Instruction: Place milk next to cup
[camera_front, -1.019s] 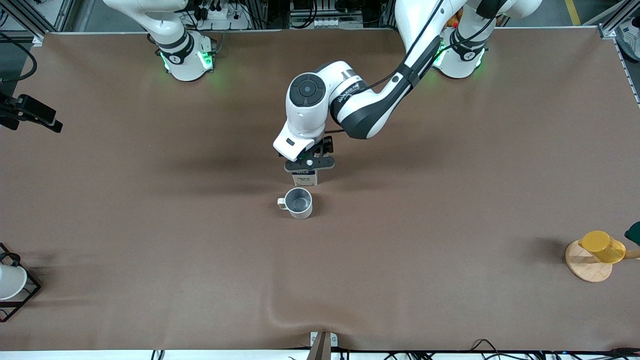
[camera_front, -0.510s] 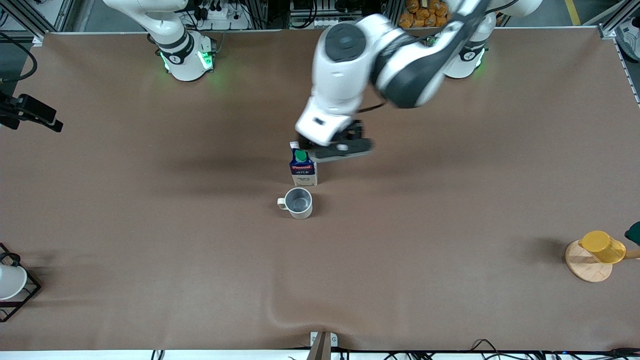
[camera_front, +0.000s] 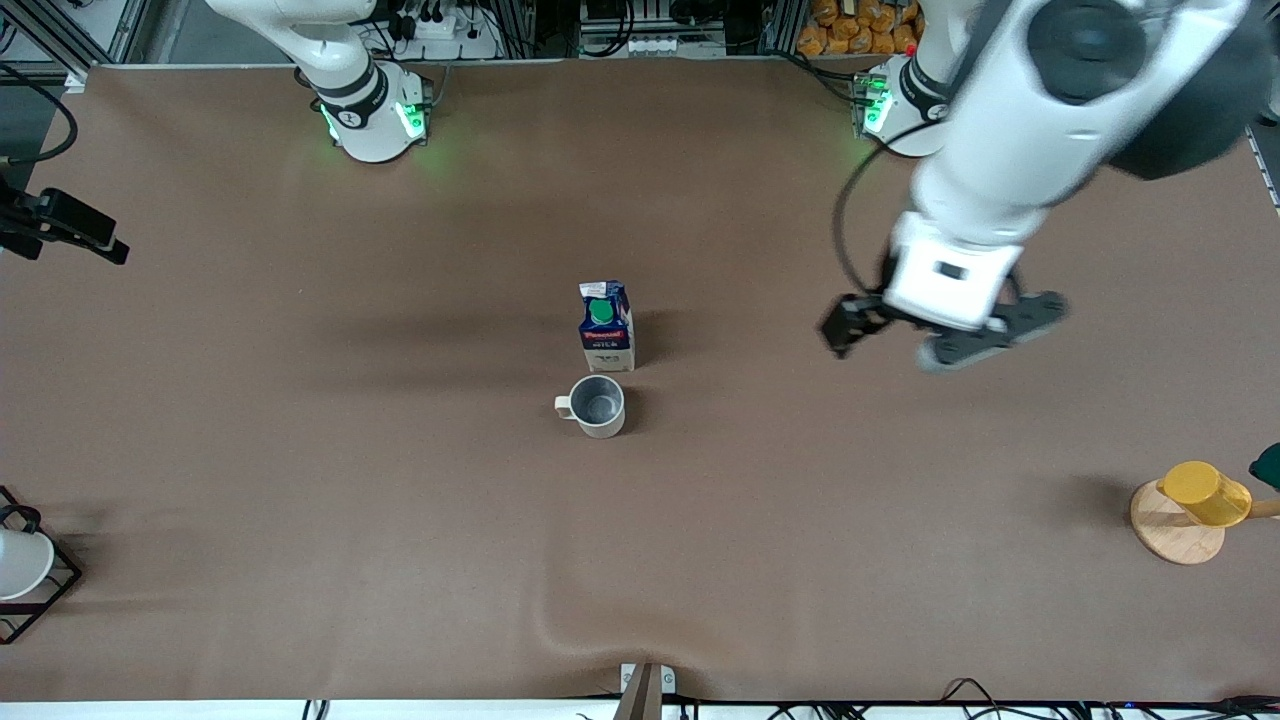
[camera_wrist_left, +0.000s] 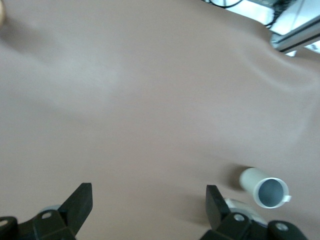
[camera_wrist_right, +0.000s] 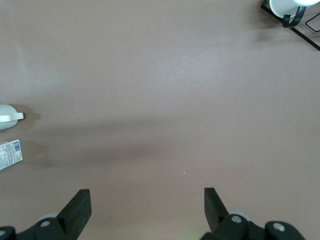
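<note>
The milk (camera_front: 605, 325), a dark blue carton with a green cap, stands upright on the table just farther from the front camera than the cup (camera_front: 598, 405), a pale grey-beige mug, with a small gap between them. My left gripper (camera_front: 940, 338) is open and empty, raised over bare table toward the left arm's end, well apart from both. In the left wrist view the cup (camera_wrist_left: 267, 189) shows beside the left gripper (camera_wrist_left: 147, 210). My right gripper (camera_wrist_right: 145, 210) is open and empty; its view shows the cup (camera_wrist_right: 7, 116) and the milk (camera_wrist_right: 10, 154) at the edge.
A yellow cup (camera_front: 1205, 493) hangs on a wooden mug stand at the left arm's end. A white cup (camera_front: 18, 562) sits in a black wire rack (camera_front: 50, 590) at the right arm's end. The brown cloth has a wrinkle near the front edge.
My left gripper let go of the milk, rose, and swung away toward the left arm's end. The milk stays standing beside the cup. The right arm has not moved.
</note>
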